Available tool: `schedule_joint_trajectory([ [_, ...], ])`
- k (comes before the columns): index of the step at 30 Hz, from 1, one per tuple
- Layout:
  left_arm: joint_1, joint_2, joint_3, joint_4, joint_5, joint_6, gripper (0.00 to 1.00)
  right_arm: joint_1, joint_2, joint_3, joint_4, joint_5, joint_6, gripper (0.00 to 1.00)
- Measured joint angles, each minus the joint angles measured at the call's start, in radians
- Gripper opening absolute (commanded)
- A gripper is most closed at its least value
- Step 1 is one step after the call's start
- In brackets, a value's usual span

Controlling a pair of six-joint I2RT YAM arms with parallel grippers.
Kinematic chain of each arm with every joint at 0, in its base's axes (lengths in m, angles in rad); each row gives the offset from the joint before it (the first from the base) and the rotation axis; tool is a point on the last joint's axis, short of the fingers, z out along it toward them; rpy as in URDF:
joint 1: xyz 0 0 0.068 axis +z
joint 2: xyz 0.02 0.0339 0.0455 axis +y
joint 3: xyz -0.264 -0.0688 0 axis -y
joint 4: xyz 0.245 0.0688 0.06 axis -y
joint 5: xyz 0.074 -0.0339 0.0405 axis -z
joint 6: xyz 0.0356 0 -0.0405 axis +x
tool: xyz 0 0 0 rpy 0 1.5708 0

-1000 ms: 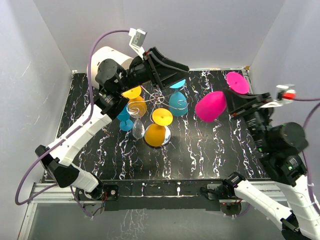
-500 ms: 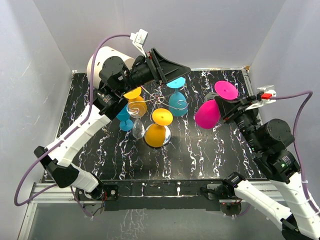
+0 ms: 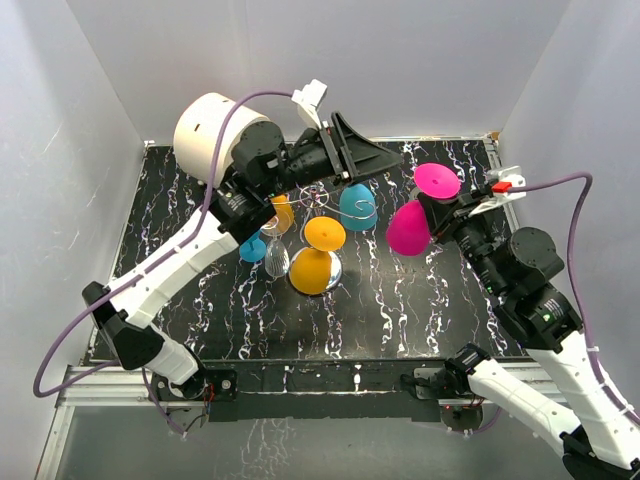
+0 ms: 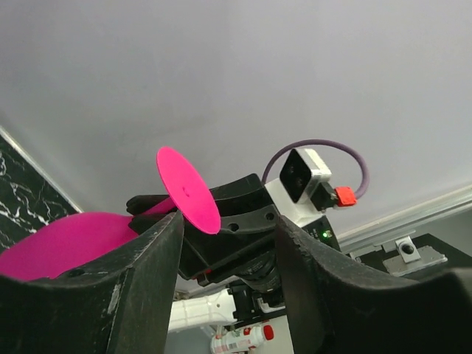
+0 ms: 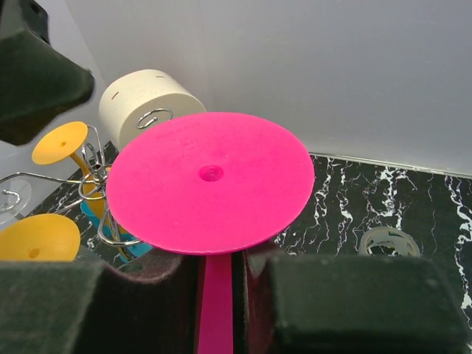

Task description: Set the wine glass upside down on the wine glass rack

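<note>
1. The right claw (image 3: 436, 207) is clamped on the pink wine glass (image 3: 408, 228), with the stem pinched between its two fingers (image 5: 147, 295).
2. The glass is in the air over the right half of the table (image 3: 400, 300). It is tilted, with the flat round foot uppermost and the bowl lower, leaning towards the rack (image 3: 316, 197).
3. It is near the rack's right side but not touching it, and it is not hooked on any wire arm.
4. The right wrist view looks straight at the underside of the pink foot (image 5: 210, 181), and the stem runs down into the gap between the fingers.
5. The left claw (image 3: 385, 160) stands apart and holds nothing. It hangs above the back of the rack, pointing right towards the pink glass.
6. In the left wrist view, the pink foot (image 4: 188, 190) and part of the bowl show past the spread fingers (image 4: 140, 280), with the right arm behind them.
7. The rack stands at the middle of the table and already carries other glasses hung foot-up:
   - an orange one (image 3: 318, 255) at the front;
   - a second orange one (image 3: 280, 212) at the left;
   - a teal one (image 3: 357, 205) at the back right;
   - another teal one (image 3: 252, 248) at the far left;
   - a clear one (image 3: 277, 260) beside the front orange glass.
8. A cream cylinder (image 3: 215, 130) sits at the table's back left corner, behind the left arm.
</note>
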Motion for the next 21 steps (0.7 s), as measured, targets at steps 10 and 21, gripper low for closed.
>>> schedule_joint_trajectory([
  [10, -0.026, 0.04, 0.002, -0.099, -0.051, -0.056, 0.47, 0.0, 0.049, -0.007, 0.088, -0.04, -0.043, 0.0],
  [21, -0.026, 0.093, 0.006, -0.069, -0.056, -0.173, 0.33, 0.0, 0.06, -0.022, 0.116, -0.072, -0.062, 0.0],
])
